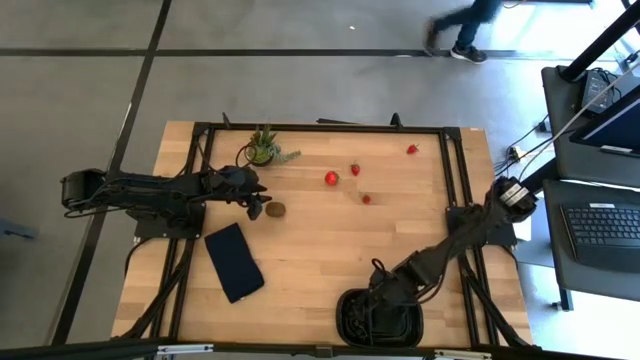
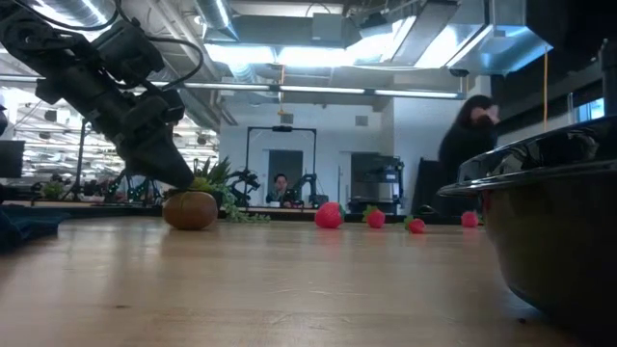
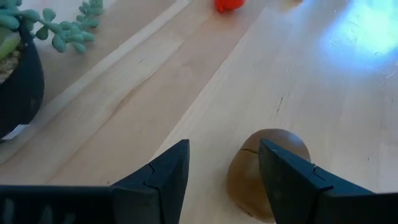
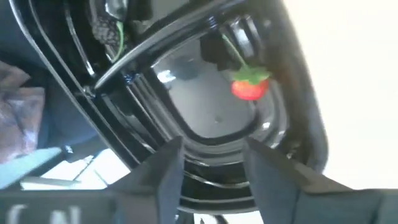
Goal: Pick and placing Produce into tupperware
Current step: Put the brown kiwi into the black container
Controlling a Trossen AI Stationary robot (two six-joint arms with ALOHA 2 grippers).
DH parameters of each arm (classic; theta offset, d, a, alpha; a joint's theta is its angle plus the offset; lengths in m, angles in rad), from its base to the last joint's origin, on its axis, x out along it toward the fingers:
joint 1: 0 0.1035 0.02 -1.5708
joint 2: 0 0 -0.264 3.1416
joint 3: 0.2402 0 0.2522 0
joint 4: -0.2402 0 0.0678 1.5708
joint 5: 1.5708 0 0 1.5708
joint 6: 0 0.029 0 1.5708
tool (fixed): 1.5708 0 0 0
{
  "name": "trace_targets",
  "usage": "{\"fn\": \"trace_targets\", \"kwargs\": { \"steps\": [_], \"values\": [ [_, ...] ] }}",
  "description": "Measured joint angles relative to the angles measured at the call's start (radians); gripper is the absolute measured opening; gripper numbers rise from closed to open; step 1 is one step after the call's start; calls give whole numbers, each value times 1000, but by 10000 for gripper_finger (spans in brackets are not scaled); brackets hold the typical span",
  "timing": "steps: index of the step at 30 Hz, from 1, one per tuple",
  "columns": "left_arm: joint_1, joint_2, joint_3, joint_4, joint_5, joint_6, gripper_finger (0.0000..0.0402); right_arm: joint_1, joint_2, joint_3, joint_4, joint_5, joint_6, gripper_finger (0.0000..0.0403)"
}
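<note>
The brown kiwi [image 1: 275, 209] rests on the table beside my left gripper [image 1: 257, 204], which is open. In the left wrist view the kiwi [image 3: 252, 177] shows partly behind one finger [image 3: 289, 180], off the middle of the gap [image 3: 224, 152]. Several red strawberries [image 1: 331, 178] [image 1: 355, 169] [image 1: 366, 198] [image 1: 411, 149] are scattered over the far half of the table. The black tupperware [image 1: 350, 322] sits at the near edge. My right gripper [image 4: 214, 149] hovers open above it. One strawberry [image 4: 250, 87] lies inside the tupperware [image 4: 205, 127]. My left gripper comes at the kiwi slanting down from the table's left, with one finger [image 2: 172, 172] over the kiwi's upper side [image 2: 183, 198]. Whether that finger touches the kiwi, I cannot tell. The kiwi sits on the table.
A spiky green potted plant [image 1: 262, 148] stands near the far edge, just beyond my left gripper. A flat navy slab [image 1: 234, 262] lies near the table's left. Bare wood [image 1: 330, 240] spreads across the middle. A person [image 1: 468, 28] walks past beyond the far edge.
</note>
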Motion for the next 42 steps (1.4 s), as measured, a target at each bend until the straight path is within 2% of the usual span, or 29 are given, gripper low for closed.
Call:
{"fn": "trace_targets", "kwargs": {
  "steps": [6, 12, 16, 20, 26, 30, 37, 42],
  "values": [
    [0, 0, 0, 28, 123, 33, 181, -36, -43, 129, -209, 153, -118, 214],
    [0, 0, 0, 43, 205, 76, 181, -59, -125, 257, -433, 441, -268, 227],
    [0, 0, 0, 75, 260, 155, 181, -105, -182, 267, -556, 610, -323, 224],
    [-5, 0, 0, 118, 328, 245, 184, -172, -240, 236, -614, 711, -372, 223],
    [-18, 0, 1, 216, 424, 288, 205, -274, -294, 172, -595, 747, -473, 226],
    [-18, 0, 2, 219, 465, 291, 246, -316, -301, 135, -579, 746, -507, 226],
    [-19, 0, 2, 221, 465, 284, 359, -372, -303, 98, -551, 746, -554, 226],
    [-35, 0, 26, 231, 400, 319, 397, -442, -309, 49, -521, 795, -613, 226]
  ]
}}
